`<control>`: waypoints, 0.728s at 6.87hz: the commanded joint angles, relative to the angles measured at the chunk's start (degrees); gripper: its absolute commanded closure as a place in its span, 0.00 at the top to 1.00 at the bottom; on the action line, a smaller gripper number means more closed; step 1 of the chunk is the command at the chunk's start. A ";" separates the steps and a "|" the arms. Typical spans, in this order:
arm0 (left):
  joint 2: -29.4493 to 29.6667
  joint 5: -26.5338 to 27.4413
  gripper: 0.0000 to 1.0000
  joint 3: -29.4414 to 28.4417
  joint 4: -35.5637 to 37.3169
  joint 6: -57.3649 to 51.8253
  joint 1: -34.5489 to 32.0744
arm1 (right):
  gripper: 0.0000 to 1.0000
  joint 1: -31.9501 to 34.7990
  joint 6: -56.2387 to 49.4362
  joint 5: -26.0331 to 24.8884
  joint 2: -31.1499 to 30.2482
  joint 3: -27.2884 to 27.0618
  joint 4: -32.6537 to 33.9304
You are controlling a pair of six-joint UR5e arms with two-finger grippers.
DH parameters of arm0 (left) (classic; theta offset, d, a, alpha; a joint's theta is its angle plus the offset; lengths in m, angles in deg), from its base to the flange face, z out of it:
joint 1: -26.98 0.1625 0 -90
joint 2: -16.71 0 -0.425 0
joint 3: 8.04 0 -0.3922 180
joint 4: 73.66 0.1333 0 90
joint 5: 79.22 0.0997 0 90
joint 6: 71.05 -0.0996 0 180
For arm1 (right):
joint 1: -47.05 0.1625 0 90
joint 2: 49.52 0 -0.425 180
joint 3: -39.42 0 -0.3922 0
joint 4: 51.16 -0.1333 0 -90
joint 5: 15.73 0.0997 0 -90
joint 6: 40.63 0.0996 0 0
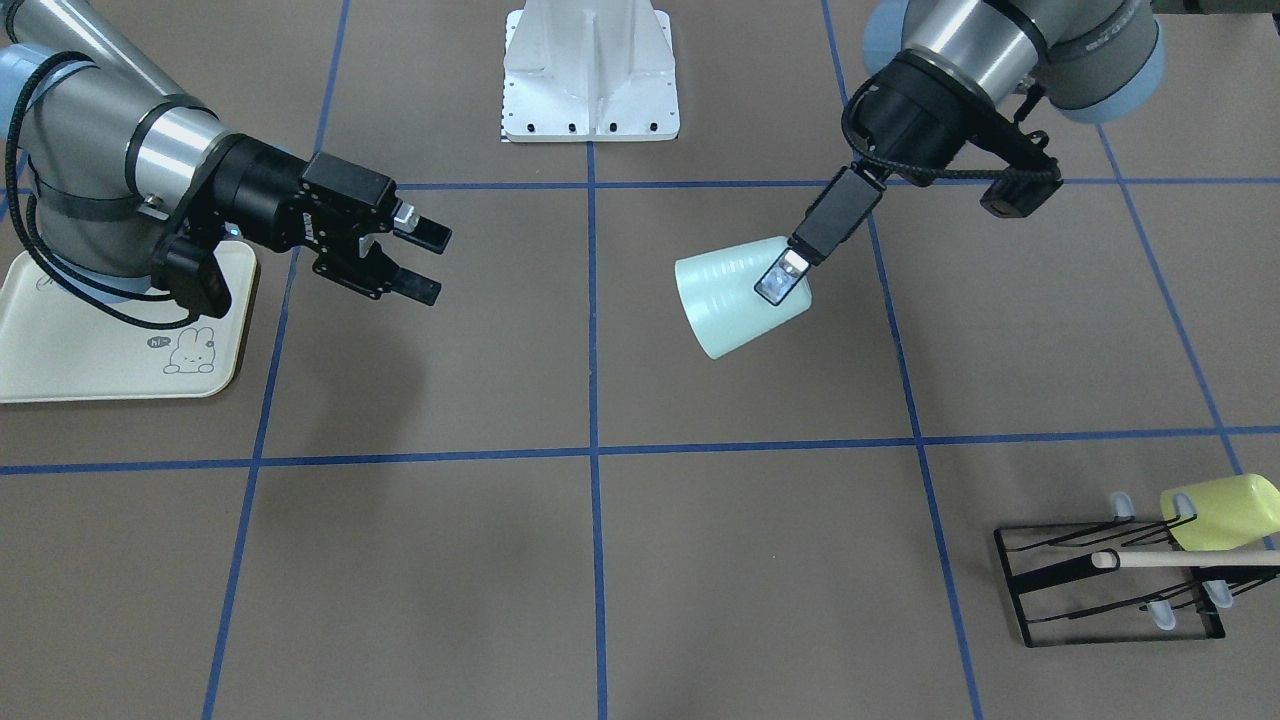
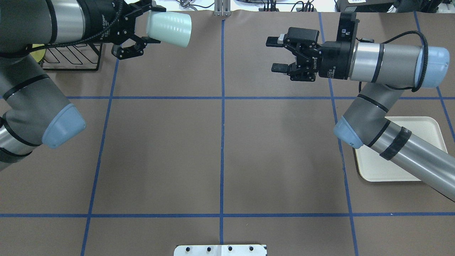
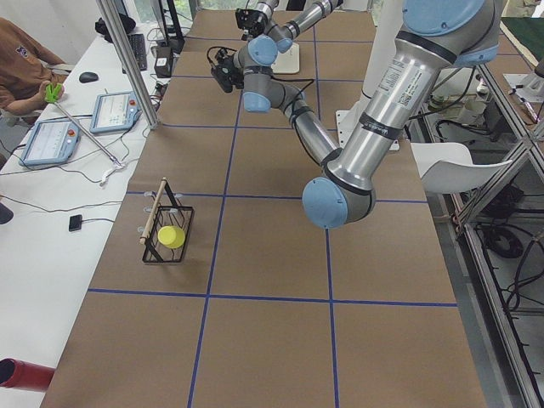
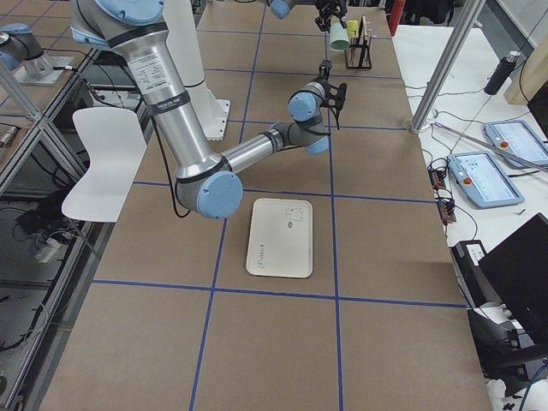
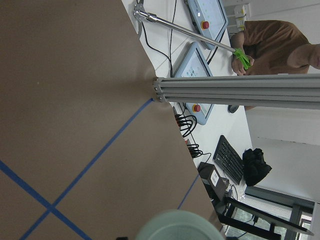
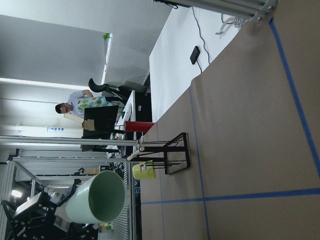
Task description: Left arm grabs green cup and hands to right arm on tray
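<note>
Left arm (image 2: 35,106): aloft, upper right; left gripper (image 2: 149,24) clamped on cup (image 2: 170,24), pointing left.
Right arm (image 2: 387,58): aloft, far left; right gripper (image 2: 275,54) jaws apart, pointing right.

The surface (image 1: 700,560) is matt brown paper. The cup (image 1: 730,300) at mid frame is smooth pale plastic with a soft sheen, the tray (image 1: 60,340) at far left matt cream plastic. The rack (image 1: 1050,573) at lower right is thin black wire with a bare wooden stick (image 1: 1190,558).
</note>
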 commanded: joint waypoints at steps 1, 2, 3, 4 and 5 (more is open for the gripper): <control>2.62 -2.99 0.21 0.03 -1.09 7.95 2.84 | 1.00 -0.91 0.09 0.53 1.34 -2.57 -0.20; 2.99 -2.90 0.21 -0.23 -2.57 9.74 3.29 | 0.99 -0.91 0.18 1.23 1.52 -3.63 -0.19; 2.99 -2.90 0.21 -0.41 -2.67 9.76 3.72 | 0.98 -0.91 0.35 1.23 1.96 -4.68 -0.19; 3.69 -2.90 0.21 -0.93 -2.68 9.76 3.99 | 0.98 -0.91 0.53 1.23 2.40 -4.96 -0.19; 4.65 -2.90 0.21 -1.64 -2.68 9.84 4.25 | 0.98 -0.91 0.44 1.23 3.18 -5.04 -0.28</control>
